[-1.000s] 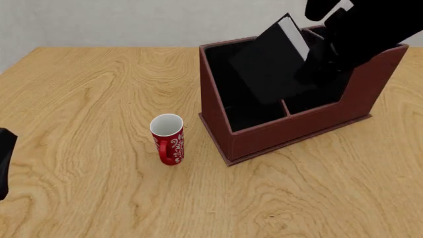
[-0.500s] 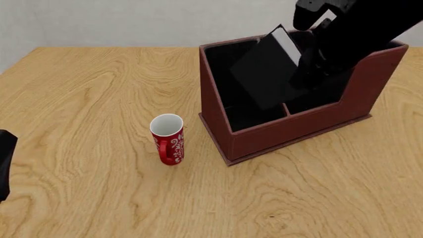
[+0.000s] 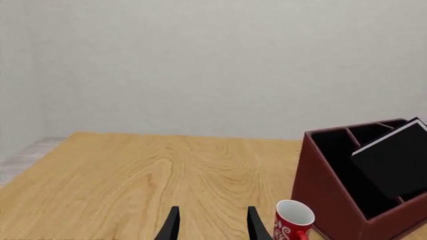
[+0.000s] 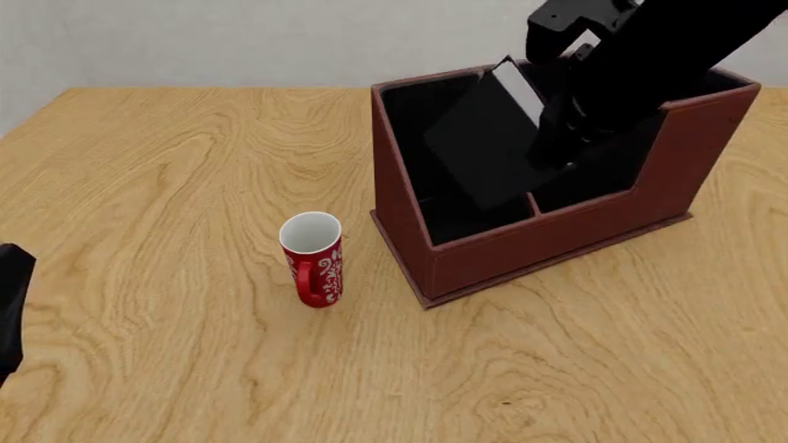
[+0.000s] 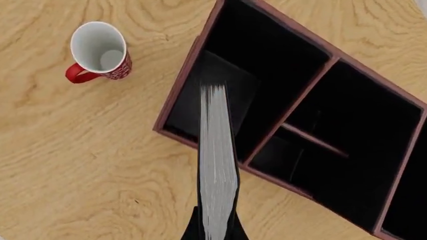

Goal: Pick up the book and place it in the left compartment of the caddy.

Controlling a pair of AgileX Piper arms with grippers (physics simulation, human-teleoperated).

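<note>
My right gripper is shut on the black book and holds it tilted, its lower end down inside the caddy's left compartment. In the right wrist view the book's white page edge runs from my fingers out over that wide slot, close to its front wall. The left wrist view shows the book leaning in the caddy. My left gripper is open and empty, low over the table at the near left.
A red mug stands upright left of the caddy's front corner; it also shows in the left wrist view and the right wrist view. The left arm sits at the table's near-left edge. A wall is behind.
My right gripper has carried the book a little left and lower, deeper into the left compartment. The left arm has shifted slightly; the mug and caddy have not moved.
</note>
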